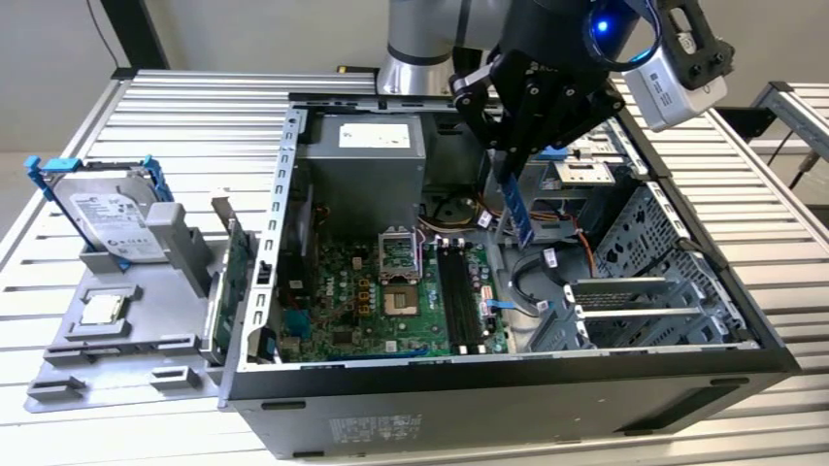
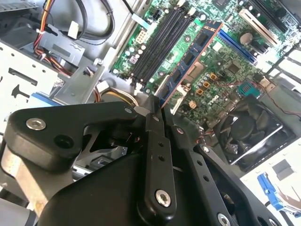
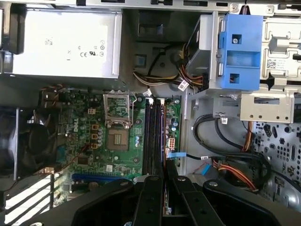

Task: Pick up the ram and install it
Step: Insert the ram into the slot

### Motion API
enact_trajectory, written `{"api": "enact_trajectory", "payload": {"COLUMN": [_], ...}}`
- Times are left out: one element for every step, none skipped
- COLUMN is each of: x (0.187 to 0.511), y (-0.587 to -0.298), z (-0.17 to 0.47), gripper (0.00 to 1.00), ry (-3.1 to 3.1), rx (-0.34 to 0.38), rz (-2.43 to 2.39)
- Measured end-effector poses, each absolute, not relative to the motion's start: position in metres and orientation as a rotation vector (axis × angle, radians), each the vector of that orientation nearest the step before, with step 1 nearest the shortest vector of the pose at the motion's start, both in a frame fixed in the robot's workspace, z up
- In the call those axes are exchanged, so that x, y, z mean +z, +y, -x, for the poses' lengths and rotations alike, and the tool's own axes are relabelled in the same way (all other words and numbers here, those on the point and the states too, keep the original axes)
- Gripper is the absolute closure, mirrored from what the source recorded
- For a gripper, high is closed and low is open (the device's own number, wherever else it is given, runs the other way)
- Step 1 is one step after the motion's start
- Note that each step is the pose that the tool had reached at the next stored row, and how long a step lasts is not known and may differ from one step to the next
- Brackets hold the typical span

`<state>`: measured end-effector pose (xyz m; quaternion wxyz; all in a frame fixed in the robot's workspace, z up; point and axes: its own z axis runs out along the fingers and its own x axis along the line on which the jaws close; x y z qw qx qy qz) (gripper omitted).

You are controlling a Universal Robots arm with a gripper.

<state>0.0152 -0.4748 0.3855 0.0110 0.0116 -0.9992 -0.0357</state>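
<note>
The claw is shut narrow on the ram, gripping one end of the thin stick so that the rest of it juts out past the fingertips toward the board. In the exterior view the stick hangs nearly upright inside the open computer case, clear of the motherboard and a little to the exterior view's right of the memory slots. It is not seated. The step in hand looks like lining the stick up over a slot. To do that well, its long edge should probably run parallel with the dark slots and centred over one of them, rather than straddling two. The stick should also be kept upright, so that neither corner reaches the slot before the other. The latches cannot be made out, so whether they stand open cannot be told. Loose cables lie just beside the slots and look like the likeliest snag. Farther off sits the power supply. Beyond the case wall, a hard drive stands in a grey tray on the tabletop.
</note>
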Motion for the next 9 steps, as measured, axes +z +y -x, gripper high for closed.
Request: {"api": "enact_trajectory", "payload": {"x": [0.3851, 0.3847, 0.3843, 0.3839, 0.3836, 0.3832, 0.3828, 0.3824, 0.3820], "y": [-0.4748, -0.4748, -0.4748, -0.4748, -0.4748, -0.4748, -0.4748, -0.4748, -0.4748], "z": [-0.0151, -0.0152, -0.0152, -0.0152, -0.0152, -0.0152, -0.0152, -0.0152, -0.0152], "gripper": [1.00, 1.00, 1.00, 1.00, 1.00, 1.00, 1.00, 1.00, 1.00], "ry": [-3.117, -3.117, -3.117, -3.117, -3.117, -3.117, -3.117, -3.117, -3.117], "rx": [-0.111, -0.111, -0.112, -0.112, -0.111, -0.111, -0.111, -0.112, -0.111], "rz": [-0.036, -0.036, -0.036, -0.036, -0.036, -0.036, -0.036, -0.036, -0.036]}}
